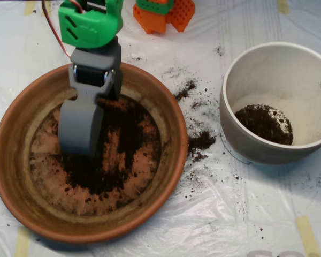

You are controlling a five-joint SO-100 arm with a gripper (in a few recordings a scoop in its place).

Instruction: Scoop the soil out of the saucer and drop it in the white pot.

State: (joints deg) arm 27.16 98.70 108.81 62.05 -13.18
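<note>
Overhead view: grey scoop (79, 144) is reaching down into the saucer (21, 184) at its left-centre, tip just above the soil (120, 160); can't tell whether its shells are apart or together. Soil is lying thin and patchy across the saucer floor. White pot (241, 136) is standing to the right, apart from the saucer, holding a dark clump of soil (264, 123). Spilled crumbs (200, 142) are lying on the plastic sheet (246, 214) between both. Orange block (166, 13) is sitting at top.

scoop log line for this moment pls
scoop down in saucer | soil thin there | some in pot | spill between
</note>
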